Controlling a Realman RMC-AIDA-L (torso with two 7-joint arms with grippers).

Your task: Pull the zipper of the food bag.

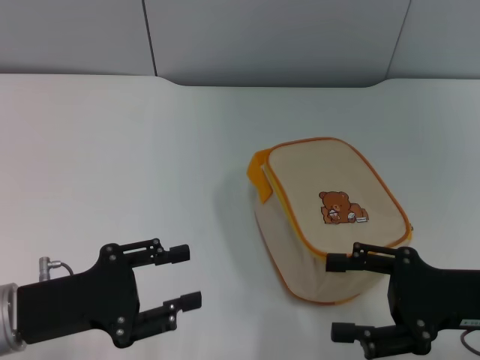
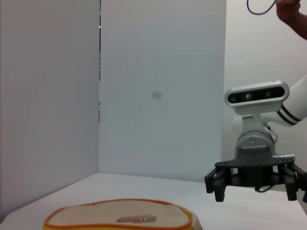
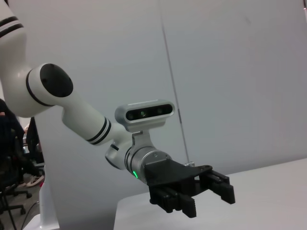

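The beige food bag point(image 1: 330, 176) with orange piping lies on the white table point(image 1: 112, 150), right of centre, bear picture point(image 1: 337, 208) facing up. Its orange strap loop point(image 1: 259, 176) is at the far left end. The zipper point(image 1: 289, 215) runs as a thin orange line around the bear panel; I cannot make out its pull tab. My right gripper point(image 1: 332, 297) is open just in front of the bag's near right corner. My left gripper point(image 1: 193, 277) is open and empty, well left of the bag. The left wrist view shows the bag's top point(image 2: 96, 216) and the right gripper point(image 2: 254, 186).
A grey wall point(image 1: 262, 37) stands behind the table's far edge. The right wrist view shows only the left arm and its gripper point(image 3: 208, 201) over the table. Bare table surface lies to the left of the bag and beyond it.
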